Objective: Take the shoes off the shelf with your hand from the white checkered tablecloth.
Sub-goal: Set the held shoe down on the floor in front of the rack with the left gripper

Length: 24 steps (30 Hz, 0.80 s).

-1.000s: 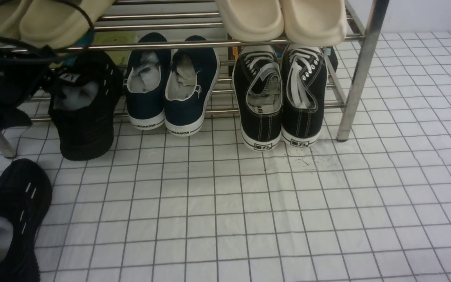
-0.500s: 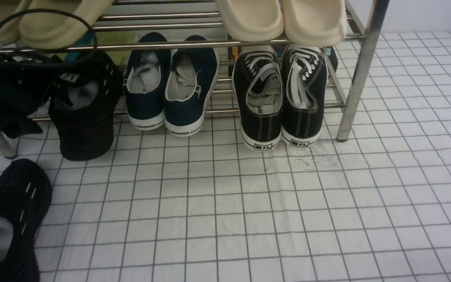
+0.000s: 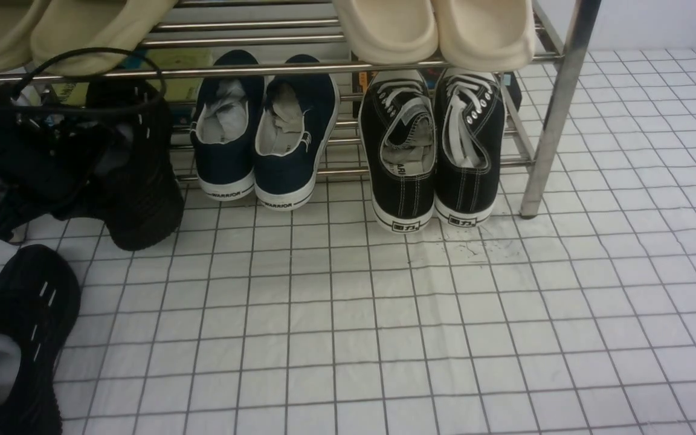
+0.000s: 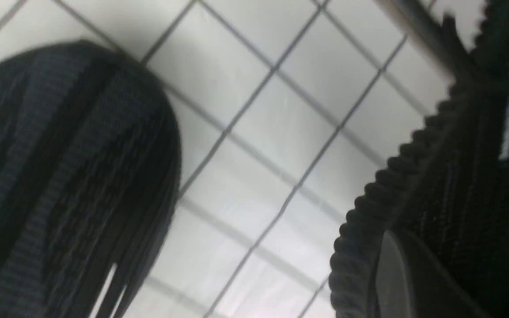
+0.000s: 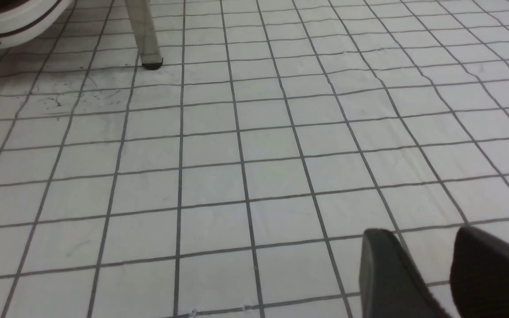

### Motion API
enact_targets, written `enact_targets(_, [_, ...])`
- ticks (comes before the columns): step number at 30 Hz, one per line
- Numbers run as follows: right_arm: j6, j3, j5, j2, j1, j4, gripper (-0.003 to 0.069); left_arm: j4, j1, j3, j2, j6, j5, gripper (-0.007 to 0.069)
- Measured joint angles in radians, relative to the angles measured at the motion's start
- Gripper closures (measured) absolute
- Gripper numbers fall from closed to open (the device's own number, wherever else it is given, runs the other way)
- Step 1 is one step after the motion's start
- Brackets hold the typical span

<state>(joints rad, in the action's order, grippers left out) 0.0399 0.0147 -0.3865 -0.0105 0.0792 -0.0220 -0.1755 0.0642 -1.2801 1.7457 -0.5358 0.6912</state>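
Front view: my left gripper point(image 3: 85, 154), at the frame's left, reaches into the black mesh shoe point(image 3: 148, 199) on the shelf point(image 3: 556, 121), clamped on it; second shoe point(image 3: 22, 302) lies lower left on the tablecloth point(image 3: 384, 314).
Left wrist view: one finger point(image 4: 396, 278), lower right, against that shoe's ribbed sole.
Right wrist view: my right gripper point(image 5: 427, 236), lower right, fingers apart above the cloth.

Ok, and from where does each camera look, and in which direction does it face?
Front: between the arms, facing forward at the shelf on the tablecloth; the left gripper shows, shut on one black mesh sneaker.
Left wrist: close above the tablecloth, between that sneaker and its partner; one finger pad shows.
Right wrist: low, facing the shelf's leg; right gripper open.
Shared: front and right wrist both show that leg.
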Motion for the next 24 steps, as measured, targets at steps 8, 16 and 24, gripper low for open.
enact_targets(8, [0.0,0.0,0.0,0.0,0.0,0.0,0.042,0.005,-0.001,0.011,-0.184,0.131,0.314,0.0609])
enact_targets(16, [0.0,0.0,0.0,0.0,0.0,0.0,0.042,0.01,-0.001,0.219,-0.381,0.143,0.388,0.0608])
enact_targets(24, [0.0,0.0,0.0,0.0,0.0,0.0,0.042,0.01,-0.001,0.44,-0.525,0.107,0.33,0.0607])
